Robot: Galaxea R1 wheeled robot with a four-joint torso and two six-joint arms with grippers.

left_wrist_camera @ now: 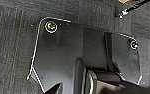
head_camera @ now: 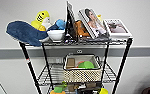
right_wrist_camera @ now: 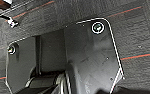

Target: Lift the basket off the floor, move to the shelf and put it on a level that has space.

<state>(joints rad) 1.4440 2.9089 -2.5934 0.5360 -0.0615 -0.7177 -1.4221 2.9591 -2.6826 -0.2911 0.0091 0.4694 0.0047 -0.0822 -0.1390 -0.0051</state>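
The small cream woven basket with white lining [head_camera: 82, 70] sits on the second wire tier [head_camera: 48, 75] of the black metal rack [head_camera: 123, 62], beneath toys and books; both wrist views face dark striped carpet [left_wrist_camera: 11, 50]; whether either gripper is spread or closed cannot be told.

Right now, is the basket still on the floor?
No, the basket sits on the shelf's second wire level from the top, below the toys and books.

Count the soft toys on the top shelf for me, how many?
2 for sure: a blue whale plush lying at the left end of the top tier, and a yellow shark plush behind it. An orange thing behind the books may be another.
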